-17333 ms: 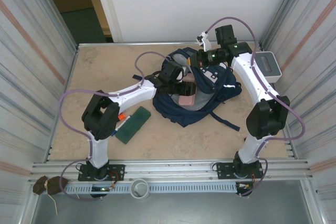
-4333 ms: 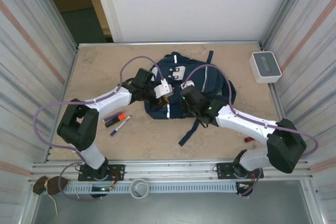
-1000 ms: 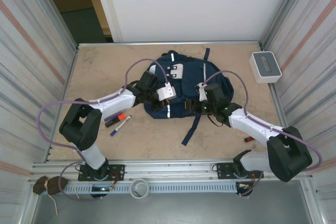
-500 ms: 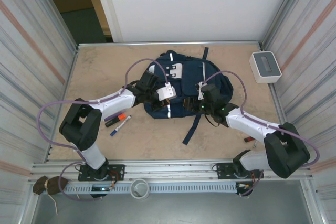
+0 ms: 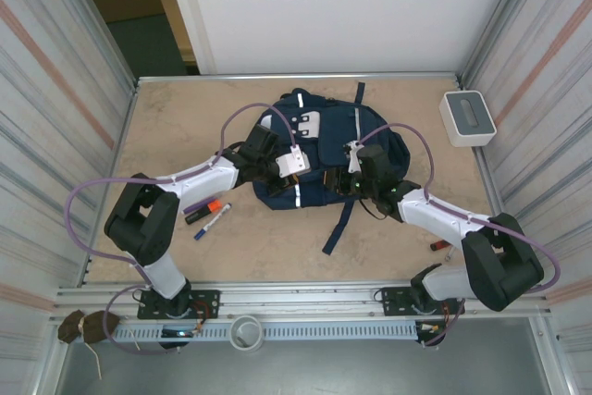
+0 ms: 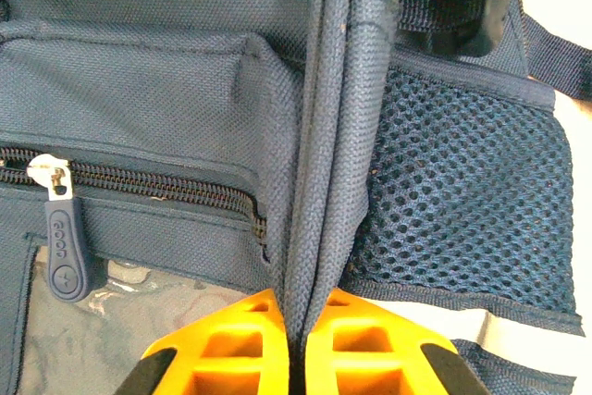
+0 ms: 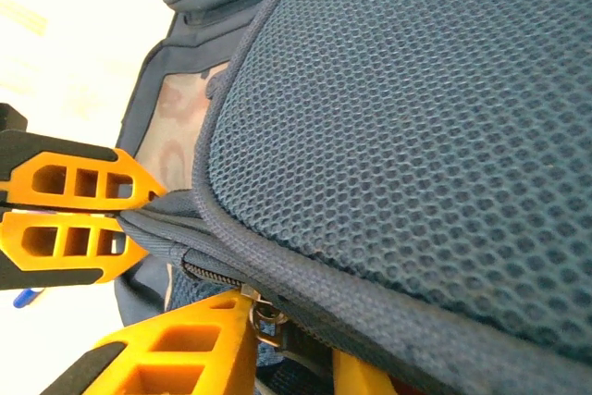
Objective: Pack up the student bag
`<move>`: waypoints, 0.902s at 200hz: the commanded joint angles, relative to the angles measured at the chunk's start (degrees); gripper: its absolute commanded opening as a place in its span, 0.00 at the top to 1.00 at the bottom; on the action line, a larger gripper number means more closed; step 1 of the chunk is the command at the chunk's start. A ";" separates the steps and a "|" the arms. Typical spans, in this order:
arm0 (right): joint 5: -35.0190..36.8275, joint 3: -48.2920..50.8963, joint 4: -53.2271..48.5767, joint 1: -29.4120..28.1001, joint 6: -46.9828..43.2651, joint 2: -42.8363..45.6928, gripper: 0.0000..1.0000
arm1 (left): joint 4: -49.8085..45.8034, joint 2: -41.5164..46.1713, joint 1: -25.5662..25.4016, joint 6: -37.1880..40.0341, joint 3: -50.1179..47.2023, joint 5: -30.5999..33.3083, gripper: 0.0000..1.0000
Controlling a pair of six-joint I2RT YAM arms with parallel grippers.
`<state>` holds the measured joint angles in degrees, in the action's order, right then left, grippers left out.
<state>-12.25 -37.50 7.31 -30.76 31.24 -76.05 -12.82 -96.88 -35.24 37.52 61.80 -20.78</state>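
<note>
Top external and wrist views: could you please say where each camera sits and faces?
Top external: overhead behind both arms, which show, facing down at the student bag.
Left wrist: on that arm, facing the bag's seam; left gripper shut on it.
Right wrist: on that arm, facing mesh and zipper; right gripper.
Both wrist views share the left gripper.

White arms (image 5: 205, 171), black joints, looping purple cables (image 5: 245, 109), orange latticed fingers (image 6: 231, 339)
</note>
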 commanded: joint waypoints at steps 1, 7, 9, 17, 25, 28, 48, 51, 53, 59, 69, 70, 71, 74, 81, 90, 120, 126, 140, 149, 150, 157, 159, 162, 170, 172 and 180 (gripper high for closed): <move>-0.46 -0.15 2.42 0.78 -1.06 0.74 0.80 | -1.16 -0.26 -0.83 1.15 0.78 -5.91 1.00; -0.20 -0.30 2.10 0.79 -1.35 0.62 0.81 | -1.22 -0.37 -0.85 1.10 0.86 -5.90 1.00; -0.11 -0.34 1.99 0.79 -1.42 0.57 0.82 | -1.24 -0.36 -0.81 1.10 0.82 -5.82 1.00; 0.33 -0.48 1.53 0.86 -1.68 0.35 0.84 | -1.24 -0.38 -0.87 1.07 0.87 -5.77 1.00; 0.51 -0.56 1.39 0.84 -1.96 0.20 0.86 | -1.24 -0.31 -0.87 1.07 0.92 -5.72 1.00; 0.62 -0.56 1.32 0.80 -2.05 0.12 0.86 | -1.29 -0.25 -0.83 1.07 0.95 -5.74 1.00; 2.54 -0.54 0.91 0.54 -2.69 -0.11 0.84 | -1.33 -0.10 -0.87 0.83 0.95 -5.59 1.00; 2.95 -0.51 0.80 0.41 -2.86 -0.15 0.83 | -1.33 -0.11 -0.86 0.82 0.95 -5.67 1.00; 3.25 -0.48 0.72 0.37 -2.99 -0.19 0.83 | -1.33 -0.07 -0.85 0.83 0.95 -5.72 1.00; 4.15 -0.55 0.48 0.13 -3.22 -0.36 0.81 | -1.33 -0.01 -0.84 0.80 0.95 -5.84 1.00; 6.24 -0.74 -0.09 -0.54 -3.67 -0.63 0.76 | -1.33 0.01 -0.85 0.72 0.98 -5.87 1.00; 6.44 -0.74 -0.10 -0.62 -3.75 -0.65 0.76 | -1.33 0.02 -0.86 0.72 0.97 -5.91 1.00; 6.66 -0.74 -0.10 -0.70 -3.79 -0.71 0.76 | -1.33 0.02 -0.83 0.72 0.96 -5.88 1.00; 7.29 -0.74 -0.18 -0.86 -3.88 -0.75 0.75 | -1.33 0.03 -0.87 0.72 0.93 -5.89 1.00; 8.36 -0.74 -0.19 -1.21 -3.85 -1.00 0.72 | -1.33 -0.04 -0.86 0.63 0.96 -5.97 1.00; 9.55 -0.81 -0.19 -1.69 -3.69 -1.27 0.69 | -1.33 -0.06 -0.82 0.63 0.94 -6.03 1.00; 14.98 -1.26 -0.48 -3.49 -3.72 -2.55 0.63 | -1.35 0.02 -0.88 0.65 0.91 -6.03 1.00; 16.07 -1.39 -0.41 -3.78 -3.65 -2.84 0.63 | -1.33 0.03 -0.90 0.63 0.94 -6.11 1.00; 18.22 -1.53 -0.64 -4.08 -3.45 -3.61 0.61 | -1.33 0.11 -0.89 0.63 0.94 -6.27 1.00; 18.89 -1.53 -0.18 -4.14 -3.46 -4.05 0.60 | -1.33 0.11 -0.88 0.54 0.95 -6.45 1.00; 18.96 -1.48 -0.10 -4.18 -3.47 -4.08 0.60 | -1.33 0.11 -0.92 0.58 0.95 -6.50 1.00; 19.57 -1.49 0.27 -4.19 -3.39 -4.30 0.60 | -1.33 0.20 -0.88 0.63 0.89 -6.64 1.00; 19.79 -1.47 0.32 -4.21 -3.49 -4.37 0.60 | -1.33 0.16 -0.88 0.63 0.87 -6.65 1.00; 20.07 -1.48 0.41 -4.14 -3.57 -4.33 0.61 | -1.33 0.15 -0.90 0.70 0.87 -6.77 1.00; 20.65 -1.53 0.51 -4.02 -3.88 -4.20 0.63 | -1.33 0.18 -0.90 0.78 0.71 -6.65 1.00; 20.85 -1.59 0.51 -3.97 -3.92 -4.08 0.64 | -1.38 0.15 -0.91 0.82 0.72 -6.65 1.00; 21.64 -1.72 0.21 -3.82 -4.24 -3.49 0.69 | -1.44 0.22 -0.95 1.01 0.69 -6.56 1.00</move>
<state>1.80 -37.78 7.75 -35.62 28.60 -79.00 -12.58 -96.97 -35.33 37.52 61.82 -21.41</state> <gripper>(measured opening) 0.353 0.092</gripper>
